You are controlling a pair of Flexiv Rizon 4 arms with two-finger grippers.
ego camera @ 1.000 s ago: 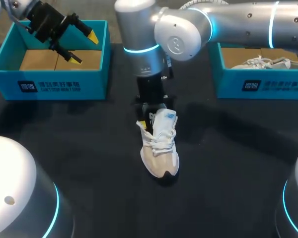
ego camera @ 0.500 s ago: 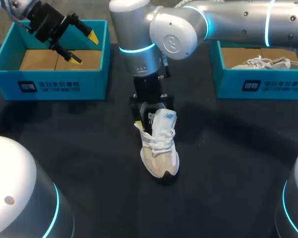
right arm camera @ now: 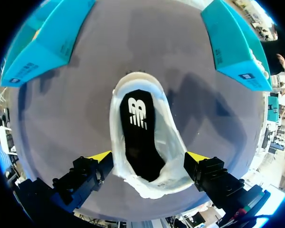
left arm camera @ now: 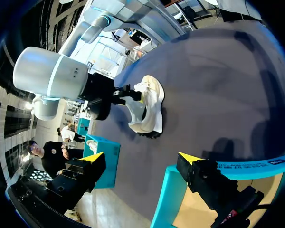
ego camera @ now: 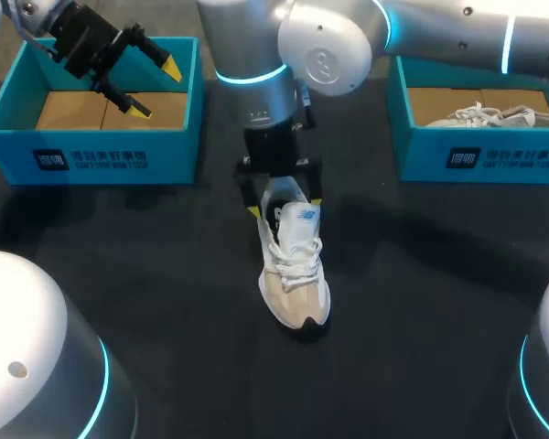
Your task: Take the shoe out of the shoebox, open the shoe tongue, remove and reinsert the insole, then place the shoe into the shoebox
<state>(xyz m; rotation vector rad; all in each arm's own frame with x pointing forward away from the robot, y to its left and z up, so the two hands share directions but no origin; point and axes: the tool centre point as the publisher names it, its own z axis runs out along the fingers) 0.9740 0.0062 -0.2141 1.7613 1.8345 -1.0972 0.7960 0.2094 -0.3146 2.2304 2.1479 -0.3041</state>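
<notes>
A white and beige shoe (ego camera: 294, 267) stands upright mid-table, toe toward me. My right gripper (ego camera: 283, 207) hangs over its heel end, open, one yellow fingertip (ego camera: 253, 212) on each side of the collar. In the right wrist view the black insole (right arm camera: 138, 132) lies inside the shoe (right arm camera: 173, 156), and the right gripper (right arm camera: 148, 156) straddles the opening with small gaps. My left gripper (ego camera: 154, 88) hovers open above the left teal shoebox (ego camera: 91, 157). In the left wrist view the left gripper (left arm camera: 142, 159) holds nothing, with the shoe (left arm camera: 148, 105) far ahead of it.
A second teal shoebox (ego camera: 480, 155) at the right holds another white shoe (ego camera: 494, 116). The left box's floor is bare brown cardboard (ego camera: 73, 112). Its teal wall (left arm camera: 167, 199) sits just under my left fingers. Dark tabletop (ego camera: 165, 274) surrounds the shoe.
My right gripper has spread its fingers wider and drawn back up from the shoe's heel. The shoe stays in place on the table. My left arm has not moved.
</notes>
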